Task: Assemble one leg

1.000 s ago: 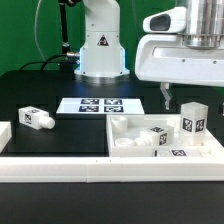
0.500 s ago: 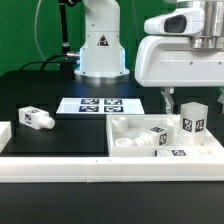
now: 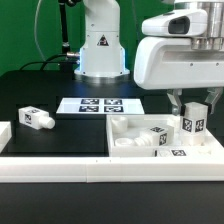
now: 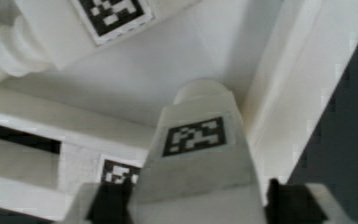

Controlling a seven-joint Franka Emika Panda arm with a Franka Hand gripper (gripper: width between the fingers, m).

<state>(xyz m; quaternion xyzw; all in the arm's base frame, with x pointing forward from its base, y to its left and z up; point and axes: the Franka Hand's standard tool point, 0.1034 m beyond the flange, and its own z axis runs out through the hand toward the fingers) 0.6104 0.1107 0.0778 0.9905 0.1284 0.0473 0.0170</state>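
A white leg (image 3: 193,121) with a square tag stands upright in the right end of the large white tray-shaped part (image 3: 124,127). My gripper (image 3: 192,104) is open, just above the leg's top, one finger on each side. In the wrist view the leg (image 4: 197,132) lies between my two dark fingers (image 4: 108,200), and my gripper (image 4: 202,205) does not touch it. More legs (image 3: 158,136) lie inside the tray. Another leg (image 3: 36,118) lies on the black table at the exterior view's left.
The marker board (image 3: 100,105) lies flat behind the tray. The robot base (image 3: 100,45) stands at the back. A long white rail (image 3: 90,170) runs along the front, and a white part (image 3: 4,134) sits at the far left edge.
My gripper has turned and now straddles the top of the upright leg. Nothing else has moved.
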